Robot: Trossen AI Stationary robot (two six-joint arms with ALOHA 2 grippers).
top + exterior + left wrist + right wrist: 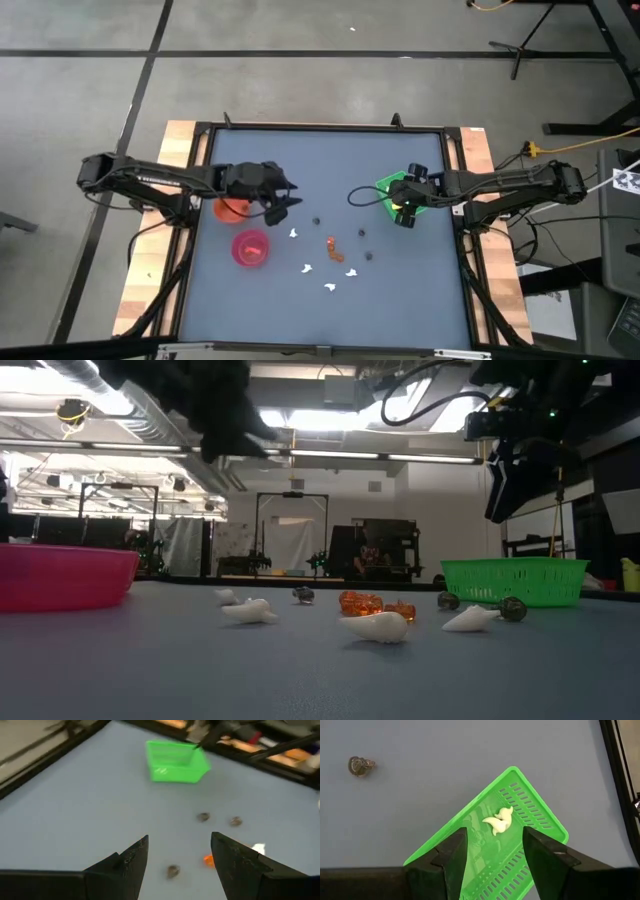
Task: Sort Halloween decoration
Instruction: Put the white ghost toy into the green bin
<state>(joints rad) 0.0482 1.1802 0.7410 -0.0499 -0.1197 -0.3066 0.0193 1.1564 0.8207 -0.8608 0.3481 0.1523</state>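
The Halloween decoration lies loose on the blue table: white pieces (307,268), orange pieces (331,243) and dark roundish pieces (362,234). One white piece (500,820) lies in the green tray (520,850). My right gripper (493,831) is open and empty above that tray, with the white piece showing between its fingers farther down. It also shows in the high view (403,213). My left gripper (288,201) is open and empty in the air beside the orange bowl (230,208). In its wrist view (180,840) it faces the dark pieces (173,871).
A pink bowl (250,248) stands near the table's left side, in front of the orange bowl. The green tray (392,186) stands at the right. The loose pieces lie in the middle of the table, between the bowls and the tray. A raised black frame (320,128) edges the table.
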